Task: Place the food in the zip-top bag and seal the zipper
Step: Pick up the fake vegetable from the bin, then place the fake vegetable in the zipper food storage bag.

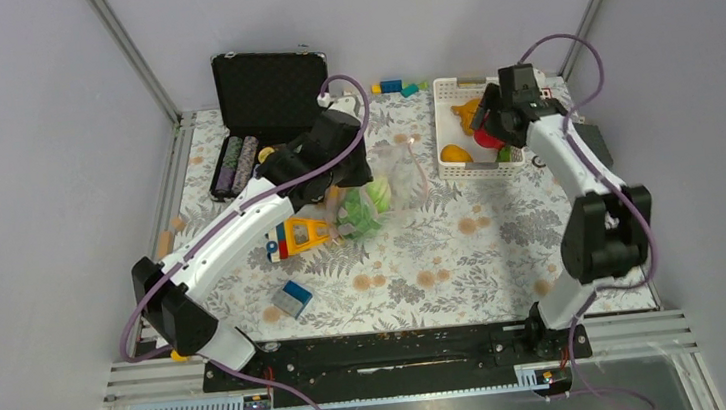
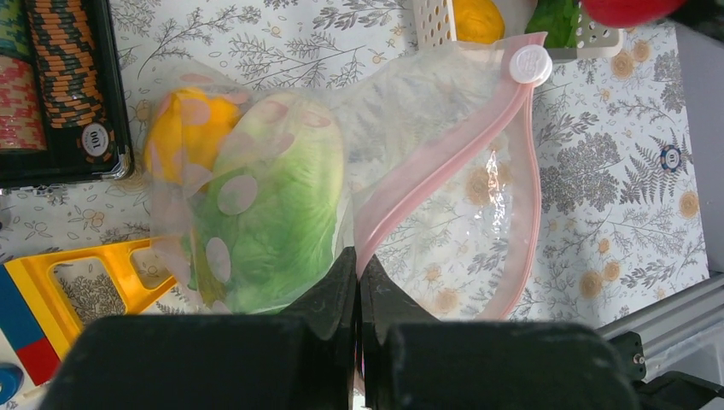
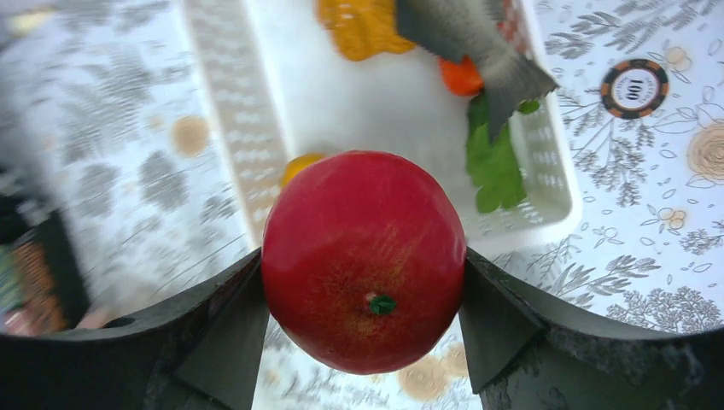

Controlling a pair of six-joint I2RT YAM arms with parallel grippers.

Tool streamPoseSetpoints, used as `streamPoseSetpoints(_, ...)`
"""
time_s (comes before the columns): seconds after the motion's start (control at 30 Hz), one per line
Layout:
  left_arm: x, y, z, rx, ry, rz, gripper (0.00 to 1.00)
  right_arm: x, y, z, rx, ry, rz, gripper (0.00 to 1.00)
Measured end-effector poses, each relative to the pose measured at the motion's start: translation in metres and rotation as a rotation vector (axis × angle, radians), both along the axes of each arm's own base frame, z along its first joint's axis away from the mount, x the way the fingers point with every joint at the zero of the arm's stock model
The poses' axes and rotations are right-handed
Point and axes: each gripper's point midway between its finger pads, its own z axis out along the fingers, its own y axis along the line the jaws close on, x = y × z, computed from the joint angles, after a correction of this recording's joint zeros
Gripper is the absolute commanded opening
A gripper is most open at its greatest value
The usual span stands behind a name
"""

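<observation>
a glossy red plastic apple [image 3: 364,260] sits clamped between the fingers of the right gripper [image 3: 363,312], raised over the white slatted basket [image 3: 367,102] at the table's far right. it looks light, rigid and slick, so a grip across its widest girth, as here, seems safest. well to its left, the clear zip-top bag [image 2: 410,111] with its pink zipper strip [image 2: 431,166] lies limp on the floral tablecloth [image 2: 623,171], holding green lettuce [image 2: 282,205] and a yellow piece [image 2: 192,128]. the left gripper [image 2: 359,282] pinches its thin film beside the open mouth.
</observation>
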Motion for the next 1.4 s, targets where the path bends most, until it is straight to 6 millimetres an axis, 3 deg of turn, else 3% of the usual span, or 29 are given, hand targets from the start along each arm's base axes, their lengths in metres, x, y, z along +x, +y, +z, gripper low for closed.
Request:
streamPoseSetpoints(0.2,-0.002,0.002,0.001,-0.006,-0.007,0.0,0.0,-0.048,0.042,0.08,0.139,-0.227,0.206,0.6)
streamPoseSetpoints(0.33,-0.003,0.003,0.005,-0.02,-0.021,0.0,0.0,-0.099,0.111,0.119,0.242,-0.358,0.496,0.6)
streamPoseSetpoints(0.5,-0.007,0.005,0.007,-0.033,-0.03,-0.01,0.0,-0.161,0.19,0.146,0.346,-0.442,0.847,0.6)
streamPoseSetpoints(0.63,-0.012,0.006,0.008,-0.046,-0.033,-0.021,0.0,-0.175,0.22,0.142,0.379,-0.426,0.949,0.64)
streamPoseSetpoints(0.83,-0.017,0.009,0.01,-0.062,-0.048,-0.032,0.0,-0.163,0.244,0.102,0.33,-0.313,0.934,0.84)
streamPoseSetpoints(1.0,-0.021,0.012,0.011,-0.065,-0.053,-0.039,0.0,-0.155,0.241,0.082,0.268,-0.261,0.864,0.99)
streamPoseSetpoints(1.4,-0.019,0.01,0.014,-0.074,-0.069,-0.05,0.0,-0.152,0.236,0.088,0.245,-0.28,0.836,1.0)
